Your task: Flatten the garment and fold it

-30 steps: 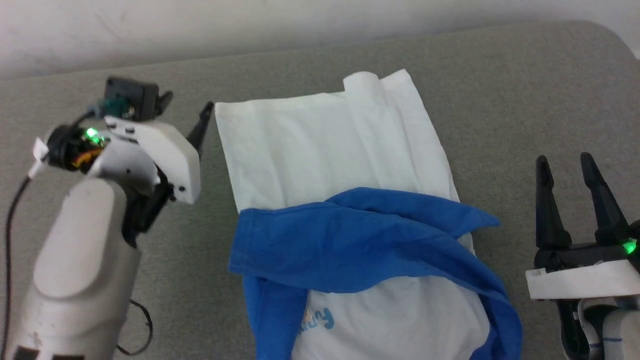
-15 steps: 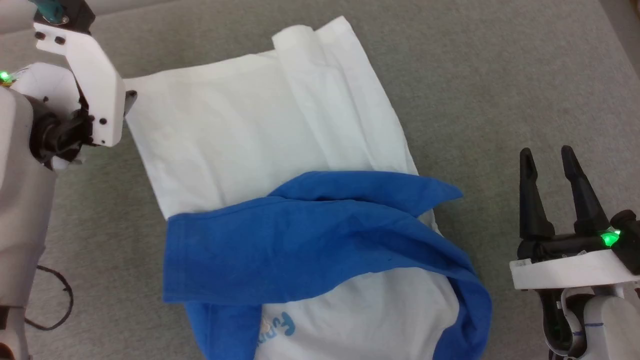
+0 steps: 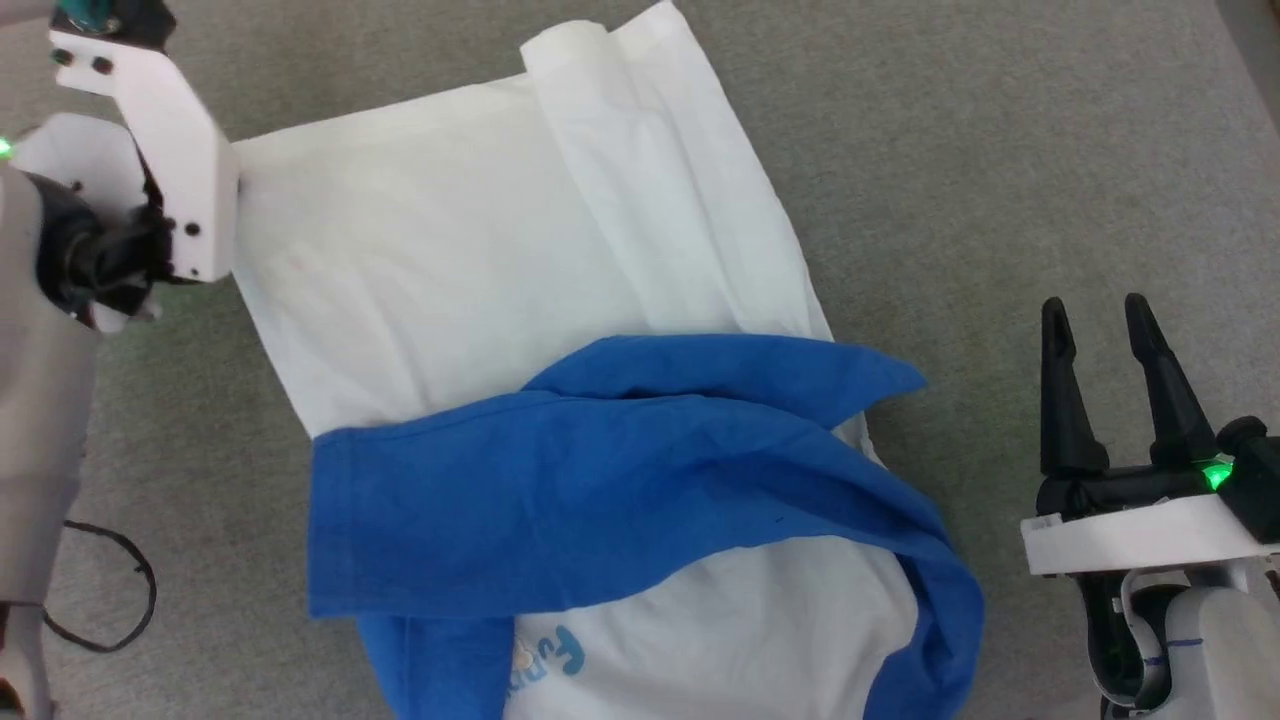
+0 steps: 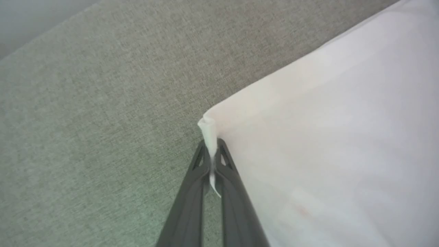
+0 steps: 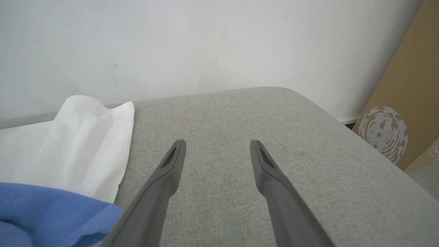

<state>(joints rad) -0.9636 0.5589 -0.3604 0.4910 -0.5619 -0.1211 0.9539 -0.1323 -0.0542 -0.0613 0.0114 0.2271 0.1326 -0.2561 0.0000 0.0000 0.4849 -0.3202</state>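
The garment (image 3: 480, 240) lies on the grey cushion, its white body spread toward the far side. Both bright blue sleeves (image 3: 620, 470) are folded across it, and light-blue lettering (image 3: 560, 655) shows near the bottom edge. My left gripper (image 4: 211, 144) is shut on the garment's (image 4: 325, 120) far left corner, and a pinch of white cloth stands up between the fingertips. In the head view the left arm's white wrist mount (image 3: 185, 170) covers that corner. My right gripper (image 3: 1097, 310) is open and holds nothing, off to the right of the garment (image 5: 68, 144) above bare cushion (image 5: 219, 113).
The grey cushion (image 3: 1000, 150) ends in a rounded far right corner, with a white wall (image 5: 205, 41) behind it. A cardboard box (image 5: 404, 103) stands past that corner. A black cable (image 3: 110, 590) loops by my left arm.
The head camera has tilted, so the whole picture has shifted. My left gripper, open beside the garment's far left corner a second ago, has shut on that corner. The right gripper stays open.
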